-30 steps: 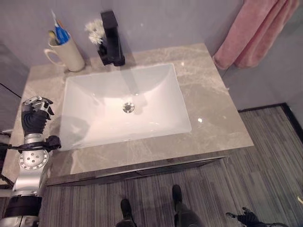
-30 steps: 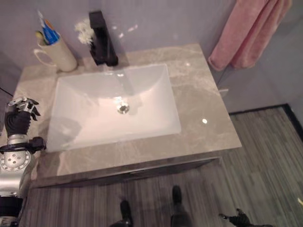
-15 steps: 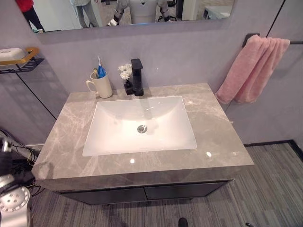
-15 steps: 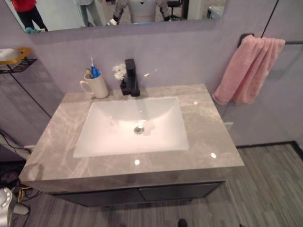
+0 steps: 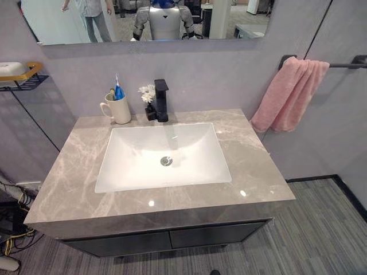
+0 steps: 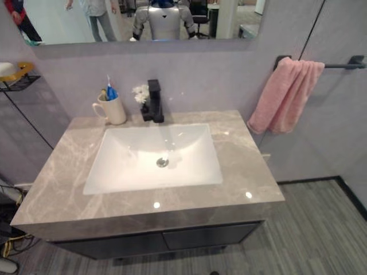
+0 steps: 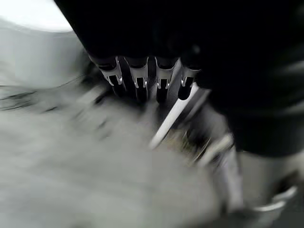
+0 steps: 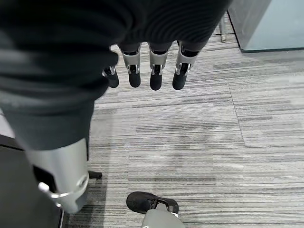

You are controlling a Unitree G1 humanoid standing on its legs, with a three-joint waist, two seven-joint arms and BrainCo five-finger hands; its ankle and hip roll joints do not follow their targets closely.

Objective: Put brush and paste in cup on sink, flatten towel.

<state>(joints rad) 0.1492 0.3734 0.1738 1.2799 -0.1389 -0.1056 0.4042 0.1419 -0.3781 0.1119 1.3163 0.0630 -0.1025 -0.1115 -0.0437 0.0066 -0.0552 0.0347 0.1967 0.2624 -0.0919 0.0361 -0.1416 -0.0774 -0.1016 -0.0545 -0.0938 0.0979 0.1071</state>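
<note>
Both hands hang empty, left hand (image 7: 142, 78) and right hand (image 8: 151, 66) fingers relaxed; cup (image 5: 119, 109) at the sink's (image 5: 163, 180) eleven o'clock.

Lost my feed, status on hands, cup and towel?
Both hands empty, left hand and right hand open. Brush and paste in cup. Towel bunched on its bar.

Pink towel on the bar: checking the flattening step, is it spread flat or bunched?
Bunched. The pink towel hangs gathered in folds at one end of the dark wall bar.

L hand (image 7: 142, 76) & R hand (image 8: 147, 71): fingers straight, relaxed, holding nothing.
</note>
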